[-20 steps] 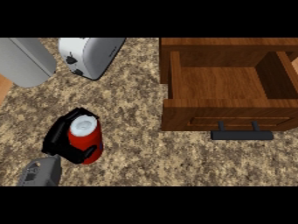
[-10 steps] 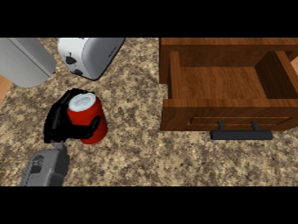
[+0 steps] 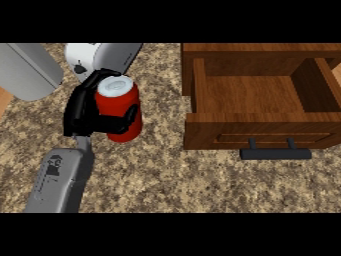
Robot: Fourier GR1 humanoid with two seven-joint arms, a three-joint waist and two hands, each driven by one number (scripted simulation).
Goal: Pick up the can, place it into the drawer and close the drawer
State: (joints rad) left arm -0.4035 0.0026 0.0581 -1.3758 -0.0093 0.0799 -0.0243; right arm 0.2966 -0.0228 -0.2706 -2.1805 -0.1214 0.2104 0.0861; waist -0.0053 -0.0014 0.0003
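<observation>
Speckled stone worktop (image 3: 202, 185) is carrying everything; wooden strip is showing at far left edge. A grey appliance (image 3: 18, 67) and a white one (image 3: 99, 57) are sitting along the back left. Wooden drawer (image 3: 265, 95) is standing pulled open at right, cavity bare, dark handle (image 3: 275, 152) facing the robot, so it's ready to receive.

Left hand (image 3: 84, 110) is wrapping the red can (image 3: 120, 107): fingers curling across the can's front, palm against its left side. Can is being held roughly upright, white top (image 3: 114, 86) pointing away and up. Whether its base is clearing the worktop, can't tell from this angle. Side grip makes sense: keeps the can vertical for a drop into the drawer.

Can is sitting well left of the drawer, just in front of the white appliance. Right hand isn't showing anywhere.

Judgement: grasp done, carry rightward to the drawer not yet done, closing pending.
</observation>
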